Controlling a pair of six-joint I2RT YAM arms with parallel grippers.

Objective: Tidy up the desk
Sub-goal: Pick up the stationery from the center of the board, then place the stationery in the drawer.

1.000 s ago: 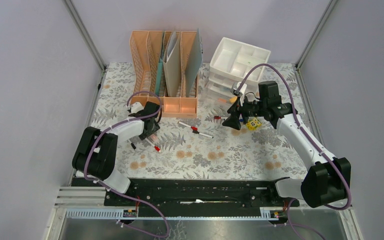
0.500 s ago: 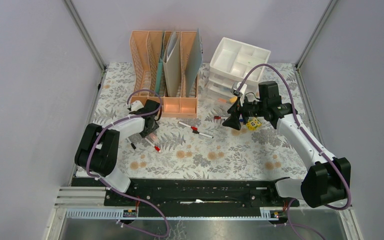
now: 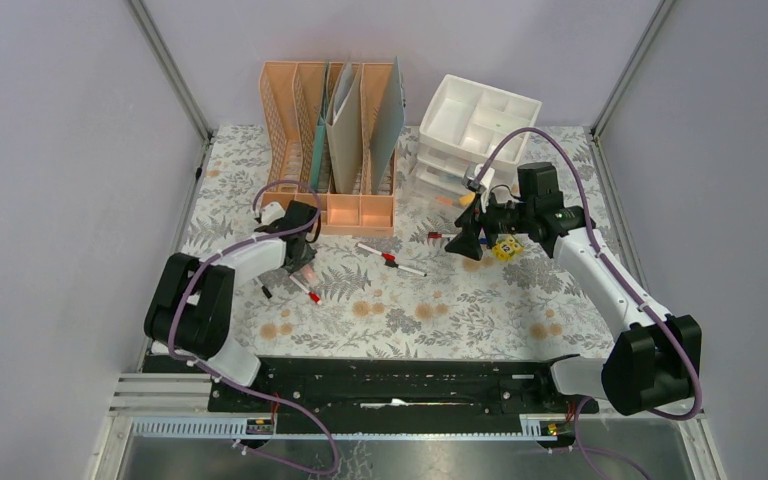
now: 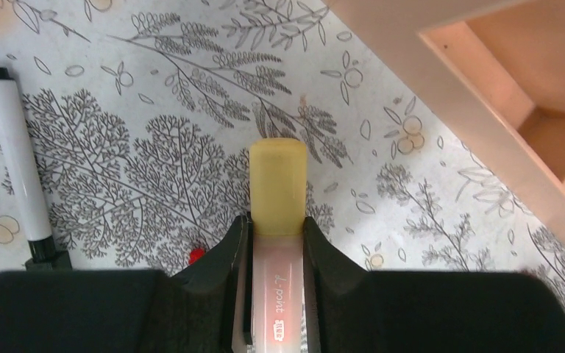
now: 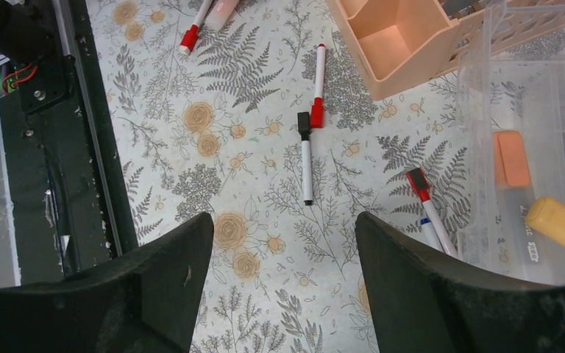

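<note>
Your table (image 3: 440, 300) wears pale cloth with grey ferns and orange flowers; left pincer (image 4: 276, 239) clamps a yellow-capped marker (image 4: 278, 184), right pincer (image 5: 283, 250) gapes empty.

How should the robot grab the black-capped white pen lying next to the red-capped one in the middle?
Grip the thin white marker with the black cap by mid-barrel, from straight above, one finger on each long side. It lies flat on the leaf-printed desk, and its cap end nearly touches the red-capped white marker.
</note>
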